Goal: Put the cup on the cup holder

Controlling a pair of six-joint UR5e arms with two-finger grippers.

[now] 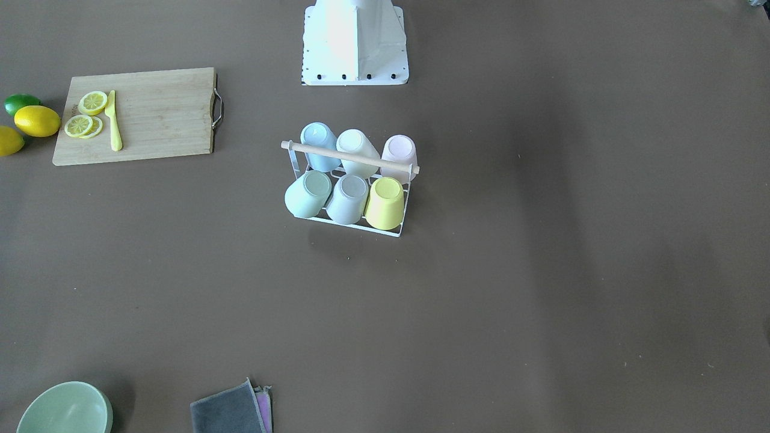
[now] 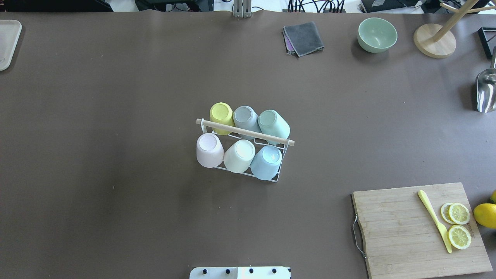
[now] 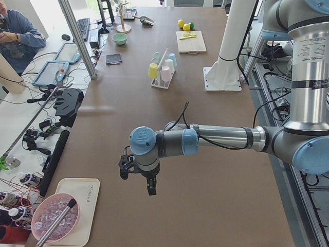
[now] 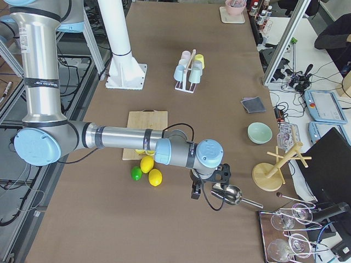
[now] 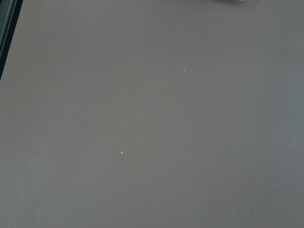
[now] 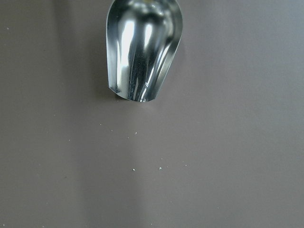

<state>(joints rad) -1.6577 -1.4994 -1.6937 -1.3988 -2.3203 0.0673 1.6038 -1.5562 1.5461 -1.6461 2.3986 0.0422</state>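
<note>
The cup holder (image 1: 349, 157) is a white wire rack with a wooden rod handle, at the table's middle (image 2: 245, 132). Several pastel cups sit upside down on its prongs, among them a yellow cup (image 1: 385, 202) and a pink cup (image 2: 209, 149). My left gripper (image 3: 138, 177) hovers over bare table far from the rack, near the table's left end. My right gripper (image 4: 208, 183) hovers near the right end, beside a metal scoop (image 6: 142, 47). Both show only in the side views, and both are wide open. Neither wrist view shows fingers.
A bamboo cutting board (image 2: 420, 228) with lemon slices and a yellow knife (image 2: 434, 221) lies at the near right, lemons (image 1: 36, 120) beside it. A green bowl (image 2: 377, 34), a folded grey cloth (image 2: 304, 38) and a wooden stand (image 2: 434, 40) sit at the far edge. A tray (image 3: 72, 206) lies at the left end.
</note>
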